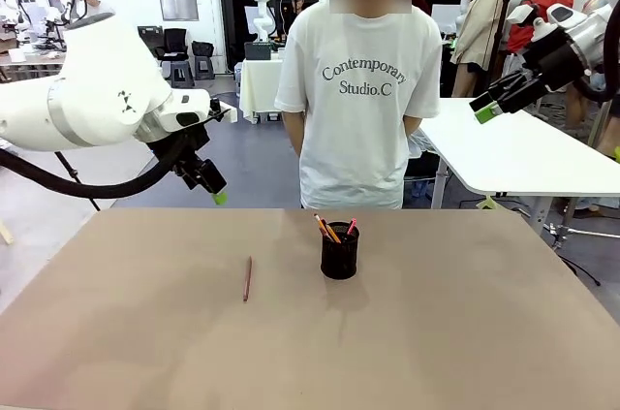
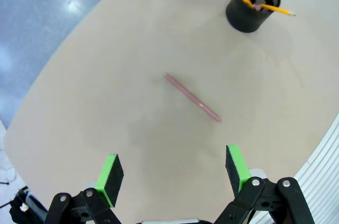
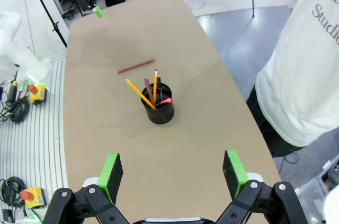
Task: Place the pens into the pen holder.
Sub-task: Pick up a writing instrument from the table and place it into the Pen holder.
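The left gripper (image 1: 215,193) hangs raised at the left, near the far edge of the tan, matte table (image 1: 465,332). Its jaws are spread wide, holding and touching nothing. In its wrist view the reddish-brown pen (image 2: 192,97) lies ahead of the green pads (image 2: 109,173), roughly in line with the gap between the fingers and well apart from them. This pen is a thin, smooth, straight stick lying flat on the bare top, left of the pen holder (image 1: 339,257), near it but not touching. The holder is a small black wire-mesh cylinder standing upright about mid-table. From it lean a yellow pencil (image 1: 326,228) and a dark pen with a pink-red end (image 1: 351,227); the right wrist view shows two more thin sticks in it. The right gripper (image 1: 489,108) hangs high at the right, well apart from the holder, its jaws equally wide and empty. In its wrist view the holder sits ahead, between its fingers' lines.
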Available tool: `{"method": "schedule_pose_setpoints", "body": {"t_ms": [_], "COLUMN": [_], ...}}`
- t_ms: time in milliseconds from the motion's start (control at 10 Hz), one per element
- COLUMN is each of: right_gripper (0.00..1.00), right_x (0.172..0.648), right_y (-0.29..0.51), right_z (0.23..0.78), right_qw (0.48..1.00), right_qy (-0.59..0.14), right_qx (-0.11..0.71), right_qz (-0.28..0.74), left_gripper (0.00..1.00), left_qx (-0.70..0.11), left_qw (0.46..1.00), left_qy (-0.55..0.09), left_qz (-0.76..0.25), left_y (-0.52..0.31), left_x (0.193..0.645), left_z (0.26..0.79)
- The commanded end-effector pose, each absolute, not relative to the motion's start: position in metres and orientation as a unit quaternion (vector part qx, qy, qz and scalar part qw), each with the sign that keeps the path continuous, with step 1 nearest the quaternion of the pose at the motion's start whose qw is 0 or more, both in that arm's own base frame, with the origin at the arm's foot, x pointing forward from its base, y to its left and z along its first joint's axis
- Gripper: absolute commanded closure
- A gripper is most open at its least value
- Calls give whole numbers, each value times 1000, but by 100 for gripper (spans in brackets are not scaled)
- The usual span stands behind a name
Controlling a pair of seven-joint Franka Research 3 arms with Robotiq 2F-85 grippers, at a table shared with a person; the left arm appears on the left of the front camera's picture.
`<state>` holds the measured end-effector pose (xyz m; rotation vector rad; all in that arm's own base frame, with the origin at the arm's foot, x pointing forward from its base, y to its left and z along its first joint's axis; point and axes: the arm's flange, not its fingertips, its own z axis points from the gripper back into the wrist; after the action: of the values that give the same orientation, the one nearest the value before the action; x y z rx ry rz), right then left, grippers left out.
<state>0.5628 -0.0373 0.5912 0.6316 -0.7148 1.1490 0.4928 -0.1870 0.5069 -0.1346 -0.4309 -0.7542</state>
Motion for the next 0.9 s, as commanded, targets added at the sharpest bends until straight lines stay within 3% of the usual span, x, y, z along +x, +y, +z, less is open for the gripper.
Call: {"method": "schedule_pose_setpoints", "body": {"t_ms": [0,500,600,800], "right_gripper": [0,0,0,0], "right_x": [563,563,563,563], "right_y": [-38,-38,-38,-38], "right_z": [593,593,593,593], "right_qw": [734,734,734,734], "right_qy": [-327,-327,-327,-327], "right_qx": [285,285,285,285], "right_qz": [522,522,522,522], "left_gripper": [0,0,0,0], "left_qx": [-61,-66,-30,-4], "left_qw": [908,906,937,950], "left_qy": [-205,-207,-188,-184], "left_qz": [-359,-363,-292,-252], "left_y": [-182,-186,-191,-213], "left_x": [493,493,513,535], "left_z": [506,506,500,484]}}
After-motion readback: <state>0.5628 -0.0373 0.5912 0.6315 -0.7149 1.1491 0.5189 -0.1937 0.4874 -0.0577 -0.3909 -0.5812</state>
